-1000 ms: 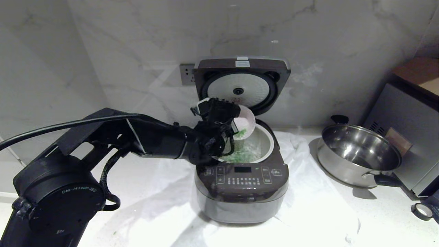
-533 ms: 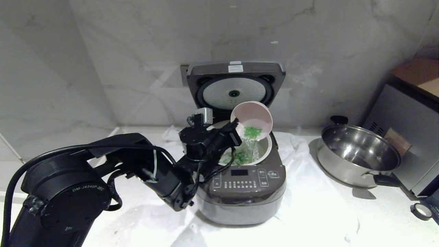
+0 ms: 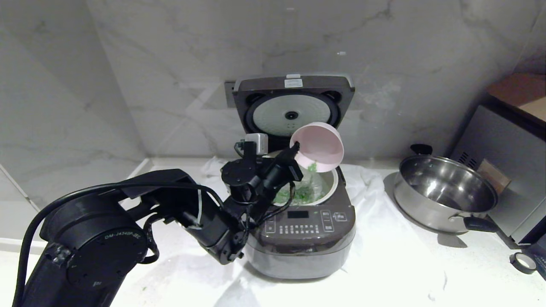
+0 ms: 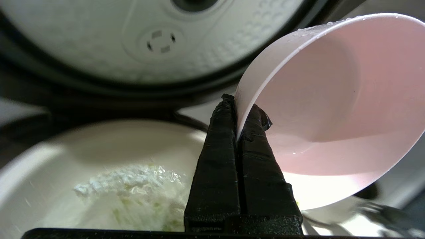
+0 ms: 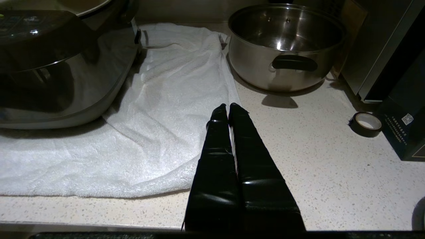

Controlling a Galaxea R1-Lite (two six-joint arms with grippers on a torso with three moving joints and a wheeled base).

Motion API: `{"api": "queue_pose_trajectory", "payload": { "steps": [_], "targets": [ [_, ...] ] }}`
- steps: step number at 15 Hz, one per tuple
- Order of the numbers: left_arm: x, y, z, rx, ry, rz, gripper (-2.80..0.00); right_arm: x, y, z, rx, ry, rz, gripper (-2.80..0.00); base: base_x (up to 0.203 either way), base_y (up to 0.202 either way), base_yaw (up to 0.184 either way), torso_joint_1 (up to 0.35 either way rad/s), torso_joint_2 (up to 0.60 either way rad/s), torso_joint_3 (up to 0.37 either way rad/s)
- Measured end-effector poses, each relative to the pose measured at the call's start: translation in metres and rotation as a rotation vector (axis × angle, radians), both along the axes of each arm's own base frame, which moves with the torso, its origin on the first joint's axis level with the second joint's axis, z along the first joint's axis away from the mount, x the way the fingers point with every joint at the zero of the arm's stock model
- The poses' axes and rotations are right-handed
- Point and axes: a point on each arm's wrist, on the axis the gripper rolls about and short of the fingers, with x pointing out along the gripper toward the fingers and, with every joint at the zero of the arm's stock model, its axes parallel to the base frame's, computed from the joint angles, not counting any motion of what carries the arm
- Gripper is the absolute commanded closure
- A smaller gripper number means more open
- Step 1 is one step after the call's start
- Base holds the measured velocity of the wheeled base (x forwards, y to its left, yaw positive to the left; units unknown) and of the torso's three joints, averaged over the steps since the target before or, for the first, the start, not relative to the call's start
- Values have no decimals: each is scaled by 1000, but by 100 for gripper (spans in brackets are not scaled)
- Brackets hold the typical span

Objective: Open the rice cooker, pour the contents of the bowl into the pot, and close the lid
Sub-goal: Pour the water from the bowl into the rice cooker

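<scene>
Left arm reaches in from the lower left, elbow bent low, forearm angled up and away from the robot, wrist cocked upward with its camera block on top. Left gripper (image 3: 295, 150) sits at the high end of the arm, its two black fingers (image 4: 219, 146) pressed together, pinching a thin rim between the tips. Right arm out of the head view; right gripper (image 5: 229, 109) hangs low, pointing forward, fingers (image 5: 245, 146) closed flat against each other, holding nothing.
</scene>
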Motion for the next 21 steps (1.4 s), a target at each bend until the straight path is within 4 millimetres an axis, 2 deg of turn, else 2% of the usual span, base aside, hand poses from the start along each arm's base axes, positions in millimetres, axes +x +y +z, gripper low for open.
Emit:
{"api": "queue_pose_trajectory", "payload": {
  "steps": [13, 18, 21],
  "targets": [
    [9, 2, 5, -16, -31, 38, 0, 0, 0, 0, 1, 0, 0, 0, 0, 0, 0, 0, 0, 0],
    [23, 26, 17, -29, -53, 93, 0, 0, 0, 0, 2, 1, 0, 0, 0, 0, 0, 0, 0, 0],
    [19, 35, 15, 14, -3, 98, 0, 0, 0, 0, 2, 0, -1, 0, 0, 0, 0, 0, 0, 0]
  ]
}}
